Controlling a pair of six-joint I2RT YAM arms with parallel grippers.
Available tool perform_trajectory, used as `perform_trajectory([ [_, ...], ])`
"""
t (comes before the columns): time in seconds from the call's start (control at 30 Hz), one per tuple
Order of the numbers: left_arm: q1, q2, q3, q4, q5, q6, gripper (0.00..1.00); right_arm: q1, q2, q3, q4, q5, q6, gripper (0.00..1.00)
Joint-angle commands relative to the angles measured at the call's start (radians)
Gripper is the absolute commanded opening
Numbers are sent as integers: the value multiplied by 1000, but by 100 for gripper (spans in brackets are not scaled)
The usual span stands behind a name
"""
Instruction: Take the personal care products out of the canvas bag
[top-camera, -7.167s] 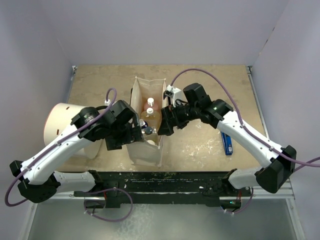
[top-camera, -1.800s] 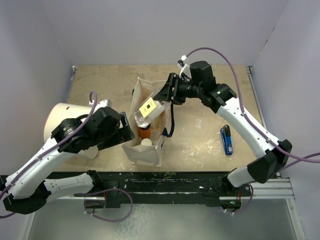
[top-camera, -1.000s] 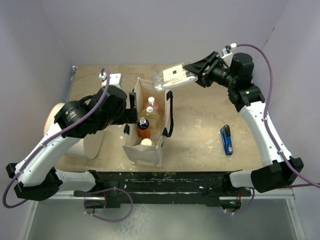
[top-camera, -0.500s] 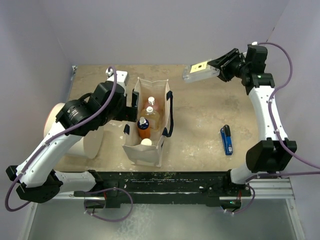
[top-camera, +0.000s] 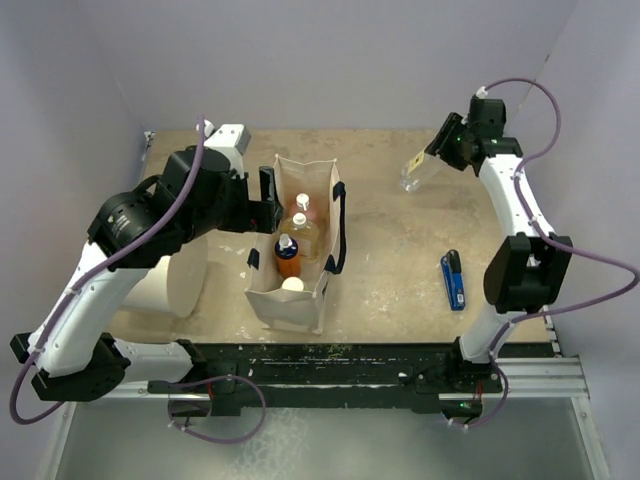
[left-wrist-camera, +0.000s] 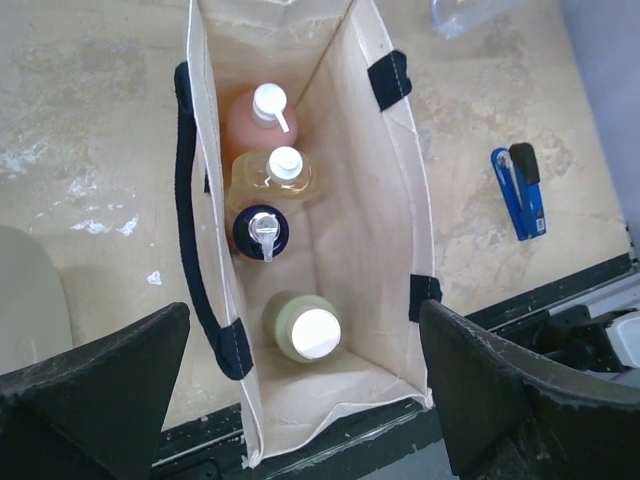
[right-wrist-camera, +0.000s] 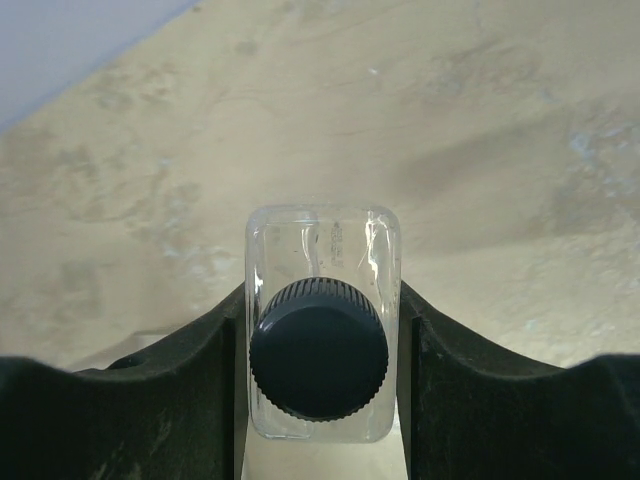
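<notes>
The clear black-capped plastic bottle (top-camera: 416, 175) has been carried out of the beige canvas bag (top-camera: 285, 300) and is now tilted over the far right of the table (top-camera: 400, 260), pinched by the right end effector (top-camera: 437, 158). The left end effector (top-camera: 265, 190) is held spread wide above the bag, where four bottles (left-wrist-camera: 300, 328) remain to be removed.

overhead and left wrist share the canvas bag (top-camera: 287, 306); right wrist close, perhaps downward

Plain pale lavender walls (top-camera: 320, 60) enclose a mottled, scuffed beige worktop (top-camera: 390, 270) on three sides under soft, even light.
</notes>
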Motion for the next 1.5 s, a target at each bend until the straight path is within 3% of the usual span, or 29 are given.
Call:
perform_trajectory([
  [0.0, 7, 32, 121, -75, -23, -25, 99, 55, 7, 70, 158, 103, -163, 0],
  [0.23, 9, 61, 113, -27, -110, -39, 99, 172, 103, 100, 187, 290, -359, 0],
  [0.37, 25, 90, 169, -57, -137, -22, 99, 191, 136, 117, 192, 288, -391, 0],
  [0.53, 33, 86, 124, -52, -93, -44, 99, 212, 159, 113, 183, 285, -409, 0],
  [0.57, 37, 85, 116, -52, -85, -49, 99, 213, 157, 97, 186, 279, -409, 6],
  [0.73, 63, 92, 135, -91, -37, -57, 100, 217, 147, 80, 162, 262, -403, 60],
  [0.83, 75, 115, 163, -148, -28, -32, 99, 218, 132, 79, 153, 254, -406, 74],
  [1.03, 103, 140, 158, -245, -58, -50, 99, 227, 50, 101, 44, 209, -376, 84],
  [1.2, 107, 109, 2, -234, 27, -117, 99, 285, -142, -53, 51, 45, -344, 84],
  [1.47, 112, 22, -181, -203, 148, -180, 99, 510, -234, -4, 57, -197, -363, 82],
])
